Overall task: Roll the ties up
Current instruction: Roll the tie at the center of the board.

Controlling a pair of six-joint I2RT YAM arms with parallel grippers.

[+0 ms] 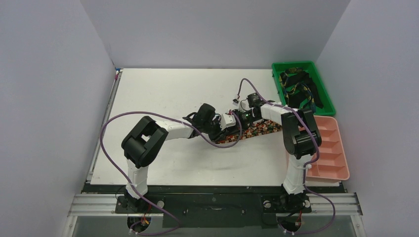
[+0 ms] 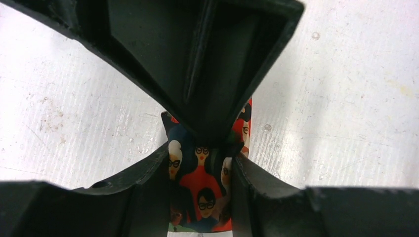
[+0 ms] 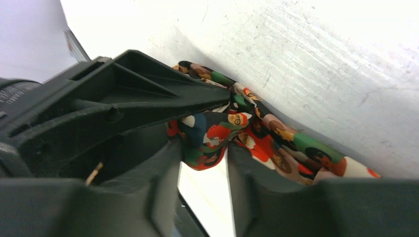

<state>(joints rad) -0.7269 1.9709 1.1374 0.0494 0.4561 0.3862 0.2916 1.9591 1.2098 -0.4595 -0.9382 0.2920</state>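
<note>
A tie (image 1: 254,129) with a busy red, orange and white print of faces lies on the white table (image 1: 173,94), right of centre. Both grippers meet over its left end. My left gripper (image 1: 221,129) (image 2: 200,163) is partly open around the tie (image 2: 202,182), whose fabric fills the gap between its fingers. My right gripper (image 1: 235,118) (image 3: 205,148) has a folded bulge of the tie (image 3: 276,143) pinched between its fingertips. The black body of the left gripper (image 3: 148,94) sits right against it. More ties (image 1: 299,89), dark with yellow and blue patterns, lie piled in a green bin.
The green bin (image 1: 291,64) stands at the back right. A pink compartment tray (image 1: 332,148) sits in front of it, by the right arm. Purple cables (image 1: 111,128) loop off both arms. Grey walls close in the table on three sides.
</note>
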